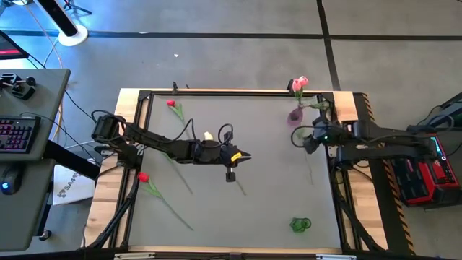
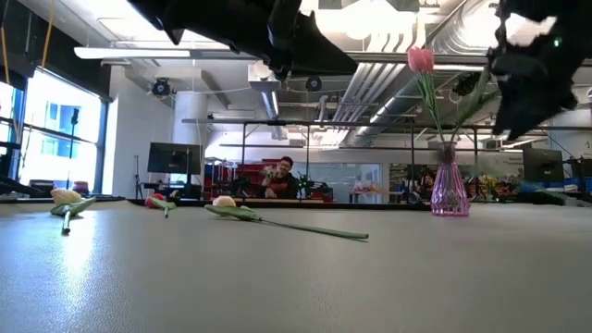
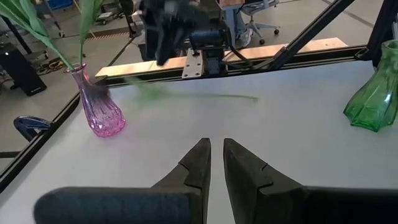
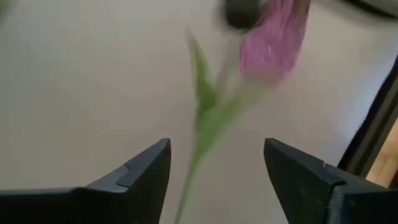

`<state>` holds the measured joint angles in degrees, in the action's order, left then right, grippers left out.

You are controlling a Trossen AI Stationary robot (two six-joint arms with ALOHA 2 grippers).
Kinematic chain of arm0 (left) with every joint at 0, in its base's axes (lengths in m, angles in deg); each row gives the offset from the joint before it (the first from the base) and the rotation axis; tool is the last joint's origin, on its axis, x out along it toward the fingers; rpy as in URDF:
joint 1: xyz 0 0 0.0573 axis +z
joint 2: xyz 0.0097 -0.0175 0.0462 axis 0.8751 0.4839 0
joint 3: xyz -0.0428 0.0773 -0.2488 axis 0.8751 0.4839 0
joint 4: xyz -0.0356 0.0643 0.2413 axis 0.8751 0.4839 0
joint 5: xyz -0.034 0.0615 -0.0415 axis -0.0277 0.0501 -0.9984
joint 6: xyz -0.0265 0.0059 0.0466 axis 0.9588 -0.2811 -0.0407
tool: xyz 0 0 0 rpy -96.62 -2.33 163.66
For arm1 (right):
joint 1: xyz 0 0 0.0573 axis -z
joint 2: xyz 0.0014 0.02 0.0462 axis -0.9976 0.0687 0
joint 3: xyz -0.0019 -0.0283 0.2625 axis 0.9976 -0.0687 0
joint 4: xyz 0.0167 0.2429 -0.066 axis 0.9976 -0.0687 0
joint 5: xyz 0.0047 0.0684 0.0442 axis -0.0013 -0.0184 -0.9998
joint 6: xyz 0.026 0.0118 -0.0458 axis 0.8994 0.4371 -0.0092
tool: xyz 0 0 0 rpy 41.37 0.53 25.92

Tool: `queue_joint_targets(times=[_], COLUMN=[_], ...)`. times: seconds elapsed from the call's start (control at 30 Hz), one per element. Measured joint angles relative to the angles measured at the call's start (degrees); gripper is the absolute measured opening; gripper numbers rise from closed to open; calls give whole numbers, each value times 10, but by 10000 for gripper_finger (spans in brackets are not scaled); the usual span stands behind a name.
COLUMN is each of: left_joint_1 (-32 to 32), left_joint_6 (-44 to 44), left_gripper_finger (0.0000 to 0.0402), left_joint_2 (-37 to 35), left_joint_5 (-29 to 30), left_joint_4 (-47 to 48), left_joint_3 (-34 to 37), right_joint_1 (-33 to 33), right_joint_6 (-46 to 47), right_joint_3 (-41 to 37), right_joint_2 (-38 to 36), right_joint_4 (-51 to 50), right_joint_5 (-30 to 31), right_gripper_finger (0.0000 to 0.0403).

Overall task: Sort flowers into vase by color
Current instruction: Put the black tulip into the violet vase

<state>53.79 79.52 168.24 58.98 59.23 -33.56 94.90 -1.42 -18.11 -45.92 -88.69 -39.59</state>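
Standing near the pink vase point(image 1: 295, 115), right gripper point(image 1: 297, 137) jaws wide; left gripper point(image 1: 245, 154) jaws nearly closed.

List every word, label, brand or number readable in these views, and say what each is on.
None can be read for sure.
White sheet on the floor left of the table: dark print, too small to read.
Keyboard keys: too small.
Pink vase, green vase, left gripper: no lettering visible.

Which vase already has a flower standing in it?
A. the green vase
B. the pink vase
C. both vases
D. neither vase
B: the low view shows a pink tulip standing upright in the pink vase, while the green vase in the left wrist view holds no stem.
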Motion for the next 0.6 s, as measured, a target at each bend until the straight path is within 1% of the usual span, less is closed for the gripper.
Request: queue_joint_targets(times=[0.1, 0.27, 0.33, 0.47, 0.6], left_joint_1=[0, 0, 0, 0, 0], left_joint_6=[0, 0, 0, 0, 0], left_gripper_finger=[30, 30, 30, 30, 30], left_joint_2=[0, 0, 0, 0, 0], left_joint_5=[0, 0, 0, 0, 0], left_joint_4=[0, 0, 0, 0, 0], left_joint_3=[0, 0, 0, 0, 0], right_joint_1=[0, 0, 0, 0, 0], right_joint_6=[17, 18, 15, 13, 12], right_joint_3=[-41, -100, -125, -162, -170], right_joint_2=[0, 0, 0, 1, 11], right_joint_4=[29, 97, 124, 195, 231], right_joint_5=[-25, -117, -140, -168, -164], right_gripper_finger=[250, 241, 236, 226, 211])
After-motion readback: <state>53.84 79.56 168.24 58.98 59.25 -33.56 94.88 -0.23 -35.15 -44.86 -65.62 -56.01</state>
